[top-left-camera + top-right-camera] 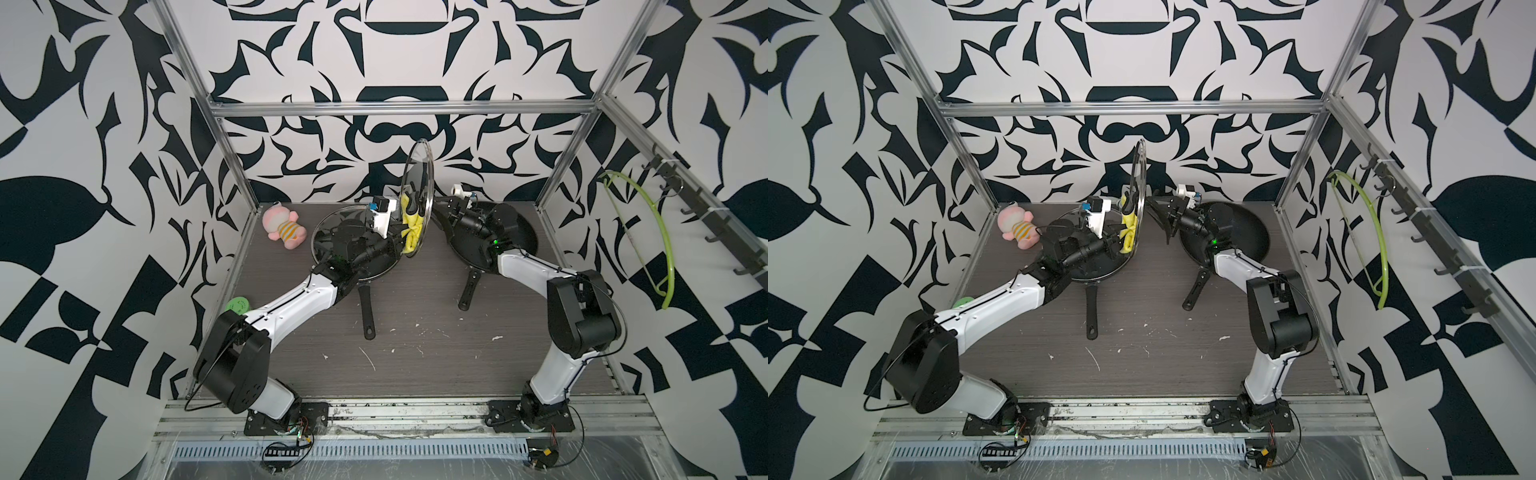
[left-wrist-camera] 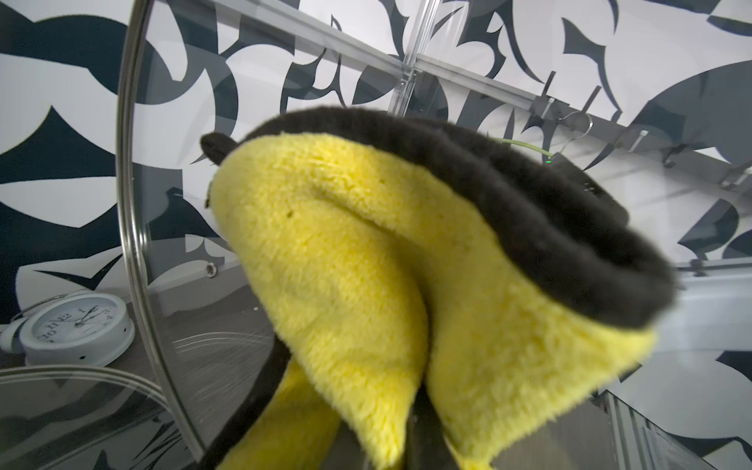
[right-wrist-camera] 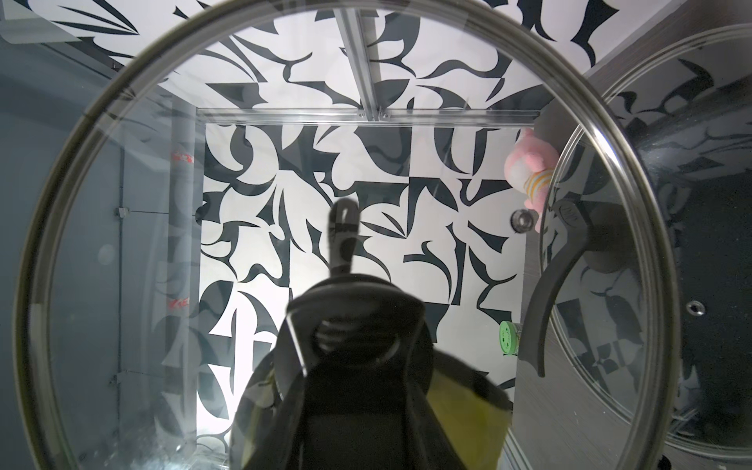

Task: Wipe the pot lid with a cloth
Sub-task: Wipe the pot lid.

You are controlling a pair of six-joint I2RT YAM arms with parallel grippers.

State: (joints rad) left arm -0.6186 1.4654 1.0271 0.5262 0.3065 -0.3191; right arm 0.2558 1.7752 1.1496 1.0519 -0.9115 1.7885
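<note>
Tabletop clock (image 2: 77, 325) has numerals; cloth (image 2: 346, 264) yellow.

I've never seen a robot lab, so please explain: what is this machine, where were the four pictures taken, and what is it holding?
Two white-and-black robot arms work over a grey wood-grain table. Two pictures look down from overhead; two come from wrist cameras. The right gripper holds a clear round glass pot lid upright; the left gripper holds a fluffy yellow cloth against it. Lying there: an uncovered black frying pan, a lidded black frying pan, a pink plush toy.
</note>
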